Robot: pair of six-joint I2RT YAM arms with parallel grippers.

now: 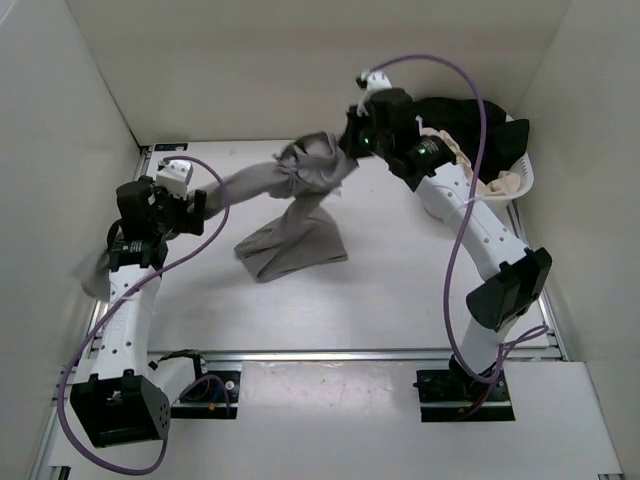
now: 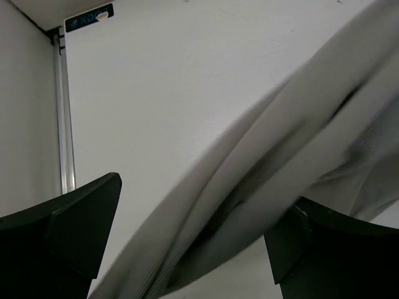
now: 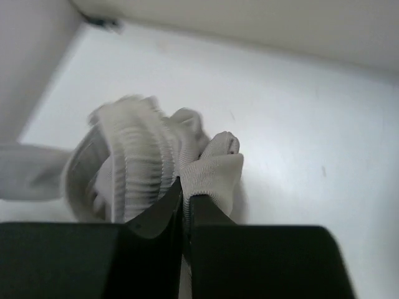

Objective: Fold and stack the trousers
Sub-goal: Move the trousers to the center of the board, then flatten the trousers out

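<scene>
**A:** What sits nearest, by the left edge of the desk (image 1: pixel 400 290)?

**B:** The left end effector (image 1: pixel 195 205), released, with its jaws spread wide. One leg of the plain mid-grey trousers (image 1: pixel 300 200), made of thin soft fabric, runs between the jaws, but nothing is clamped. The wrist view is too blurred to say whether the cloth touches a jaw.

**A:** And the rest of the trousers?

**B:** They are unfolded. The other leg trails down and lies crumpled on the middle of the desk. The upper part is lifted and bunched toward the far edge. There the right end effector (image 1: pixel 348 145) is clenched on a fold at the gathered waist end.

**A:** So which step is this?

**B:** I'd say the opening one, stretching the garment out before any fold. Next, the left end effector would need to close on that leg. Then the two arms could draw apart and lay the cloth flat.

**A:** Any containers?

**B:** One, a white plastic basket (image 1: pixel 532 160) at the far right corner. A black garment (image 1: pixel 460 115) is heaped inside it, and a beige cream garment (image 1: pixel 503 186) spills over its rim.
</scene>
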